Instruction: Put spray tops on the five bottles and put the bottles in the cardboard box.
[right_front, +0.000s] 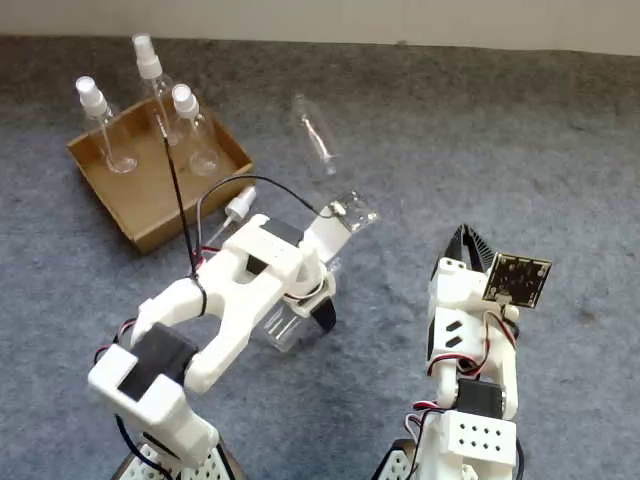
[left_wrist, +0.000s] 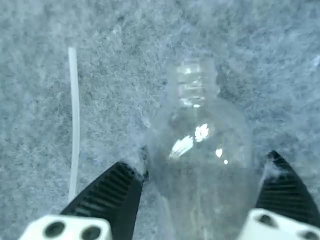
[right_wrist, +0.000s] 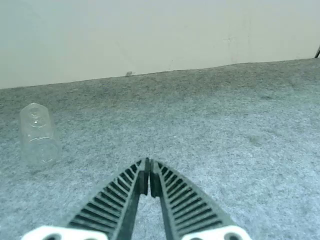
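- My left gripper (left_wrist: 200, 162) – fingers pressed against both sides of a clear bottle (left_wrist: 200, 150), holding it around the body. The threaded neck is bare (no top on it) and sticks out past the fingertips.
- In the high view this bottle (right_front: 352, 212) sits mid-table, neck pointing to the far right.
- A loose spray top (right_front: 238, 207) lies on the table just beside my left gripper, on the box side, with its thin white tube (left_wrist: 74, 115) flat on the grey felt.
- My right gripper (right_wrist: 149, 180) – closed tight, holding nothing, low over the near-right part of the table.
- A second bare bottle (right_front: 315, 130) lies on its side toward the far edge.
- The cardboard box (right_front: 105, 200) is at the far-left corner, with three topped bottles (right_front: 192, 128) standing upright in it.
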